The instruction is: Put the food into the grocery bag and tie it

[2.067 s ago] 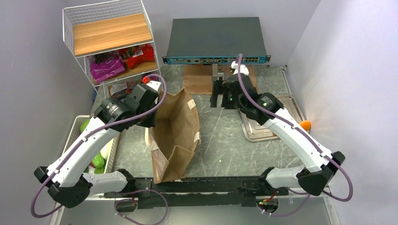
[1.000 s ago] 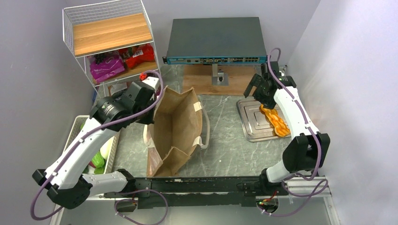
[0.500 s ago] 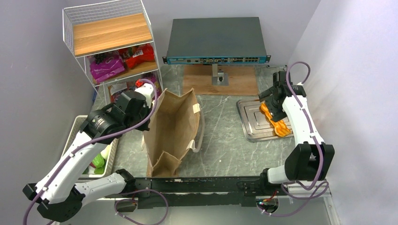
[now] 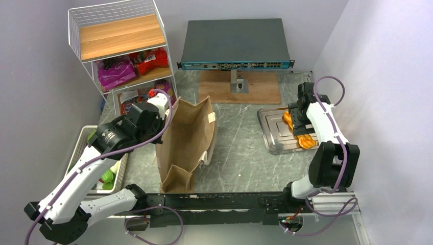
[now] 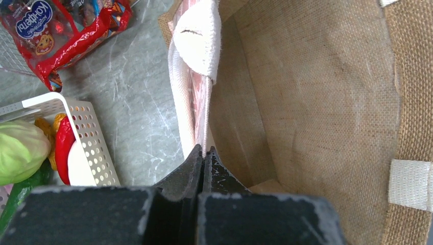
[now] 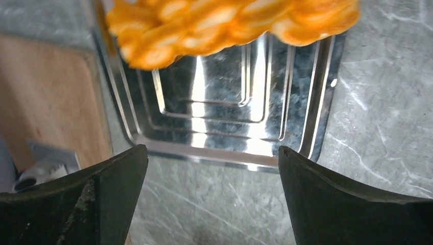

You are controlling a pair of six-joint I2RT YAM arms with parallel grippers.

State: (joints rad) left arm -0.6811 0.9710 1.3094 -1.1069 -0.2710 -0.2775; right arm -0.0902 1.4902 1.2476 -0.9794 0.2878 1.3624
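The tan grocery bag (image 4: 186, 143) stands open in the middle of the table. My left gripper (image 4: 164, 118) is shut on its left rim, and in the left wrist view the jaws (image 5: 204, 153) pinch the rim just below a cream handle (image 5: 196, 41). The bag's inside (image 5: 306, 102) looks empty. An orange twisted bread (image 4: 301, 133) lies on a metal tray (image 4: 273, 138) at the right. My right gripper (image 4: 297, 118) hangs open over it, with tray (image 6: 219, 127) and orange piece (image 6: 230, 25) below and nothing between the fingers. Red packets (image 4: 150, 58) and a purple packet (image 4: 115, 71) sit on the shelf. A pale-green cabbage (image 5: 20, 150) lies in the basket.
A white wire shelf (image 4: 120, 41) stands at the back left, with a red packet (image 5: 61, 25) on the table in front of it. A dark network switch (image 4: 235, 43) sits on a wooden board (image 4: 240, 89) at the back. A white perforated basket (image 4: 84, 138) lies left of the bag.
My right arm has swung from the table's middle to the back right and now hangs over the tray. The left gripper kept its hold on the bag.
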